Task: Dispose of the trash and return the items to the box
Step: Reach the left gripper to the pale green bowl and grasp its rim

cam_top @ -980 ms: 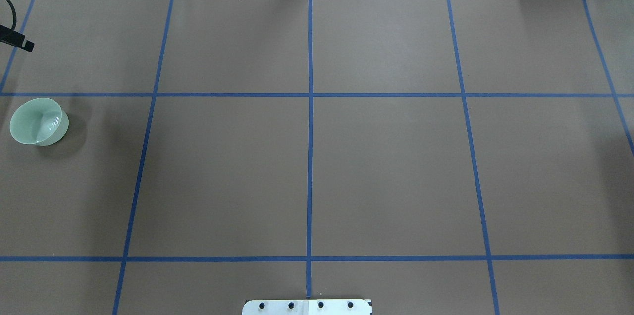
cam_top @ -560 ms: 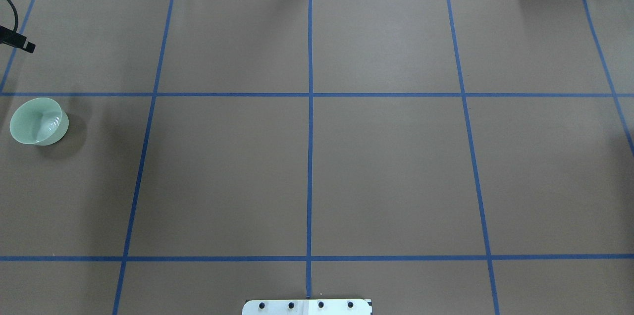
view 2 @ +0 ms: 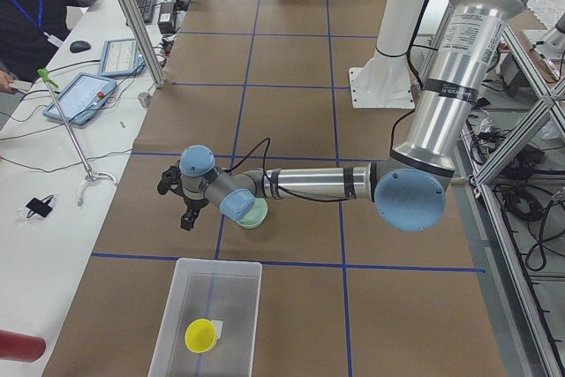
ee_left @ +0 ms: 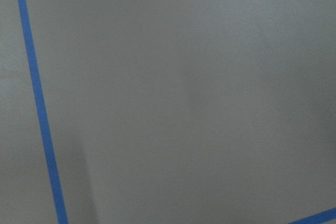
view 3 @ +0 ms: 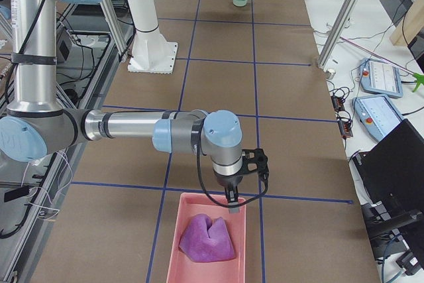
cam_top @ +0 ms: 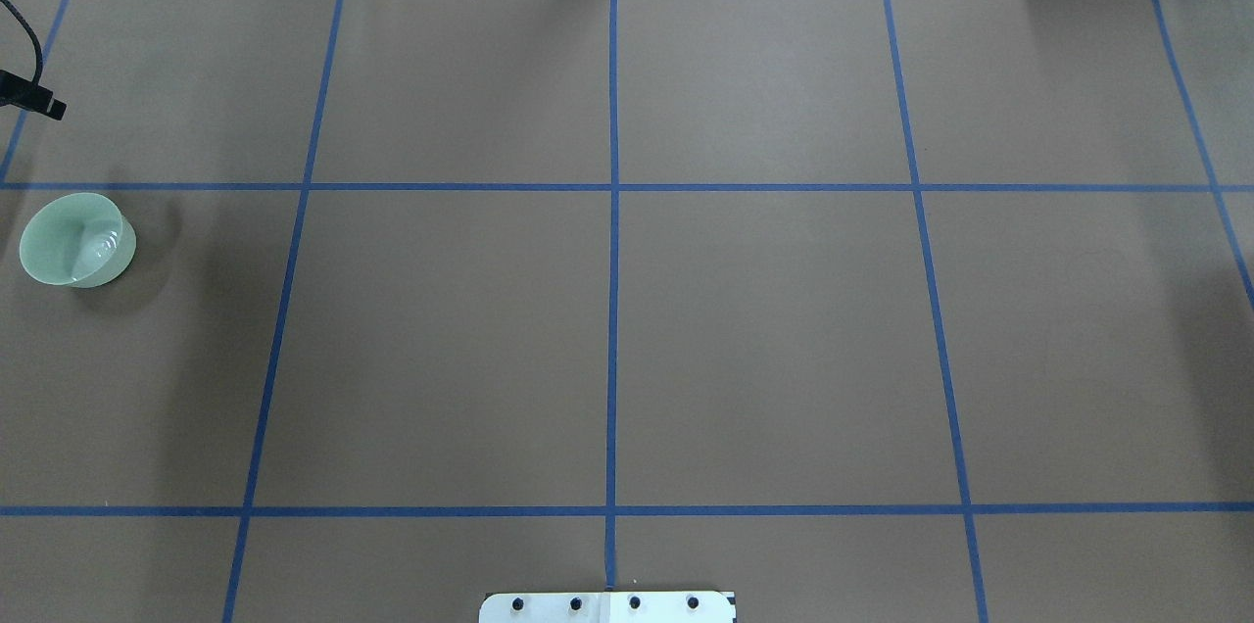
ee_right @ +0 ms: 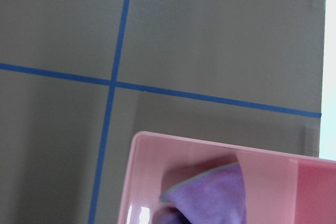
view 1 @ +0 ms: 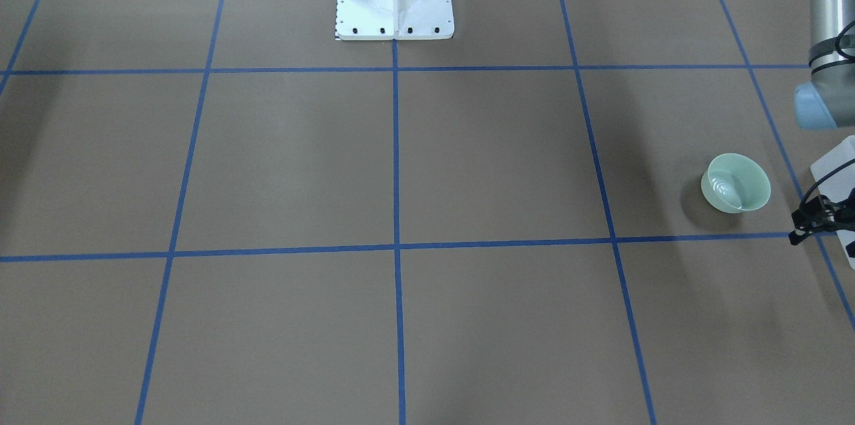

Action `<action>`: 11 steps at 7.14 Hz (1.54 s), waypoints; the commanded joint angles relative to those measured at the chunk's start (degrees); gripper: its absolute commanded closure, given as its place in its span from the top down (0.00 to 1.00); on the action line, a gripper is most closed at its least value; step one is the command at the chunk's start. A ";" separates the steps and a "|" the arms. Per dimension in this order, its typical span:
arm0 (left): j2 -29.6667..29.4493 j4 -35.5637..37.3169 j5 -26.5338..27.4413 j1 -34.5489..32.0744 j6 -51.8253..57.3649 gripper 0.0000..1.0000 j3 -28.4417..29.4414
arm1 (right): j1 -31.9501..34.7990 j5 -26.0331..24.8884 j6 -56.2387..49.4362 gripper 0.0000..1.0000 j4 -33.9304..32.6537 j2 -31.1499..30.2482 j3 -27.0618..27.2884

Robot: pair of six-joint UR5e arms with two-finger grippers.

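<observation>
**A:** Nearest, at the desk's [cam_top: 784, 310] left end, there's the clear box [view 2: 225, 293] with a yellow cup [view 2: 200, 335]. The green bowl [cam_top: 76, 239] stands just past it. How would it handle?

**B:** Probably glazed ceramic: stiff, slick, chippable. Best pinched over the rim. The left hand [view 2: 185, 216] hangs near it, not touching, and it's spread wide. Far off, the right hand [view 3: 233, 202] hovers over the pink bin [view 3: 173, 243] with the purple cloth [view 3: 207, 238], and whether that one's spread or pressed together, can't tell.

left gripper [view 2: 182, 209] low and right gripper [view 3: 233, 201] higher, downward
</observation>
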 commanded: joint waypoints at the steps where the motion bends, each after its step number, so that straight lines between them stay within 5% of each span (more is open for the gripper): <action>1: 3.98 -9.81 -1.01 2.20 -4.09 0.98 1.35 | -3.01 0.67 4.70 1.00 0.12 0.49 2.64; 4: 8.81 -10.03 -7.67 2.57 -4.65 0.98 -4.68 | -3.71 0.59 4.70 1.00 0.12 0.58 2.74; 6: 10.67 -10.38 -7.09 2.74 -4.04 0.94 -5.42 | -4.06 0.42 4.70 1.00 0.12 0.49 2.56; 9: 11.73 -11.70 -5.07 6.60 -3.68 0.65 -5.51 | -4.24 0.33 4.61 1.00 0.12 0.49 2.47; 10: 11.65 -11.78 -5.07 6.78 -3.77 0.40 -5.59 | -4.24 0.33 4.61 1.00 0.12 0.58 2.47; 11: 11.65 -11.79 -5.07 6.79 -3.68 0.00 -5.77 | -4.32 0.33 4.61 1.00 0.12 0.58 2.47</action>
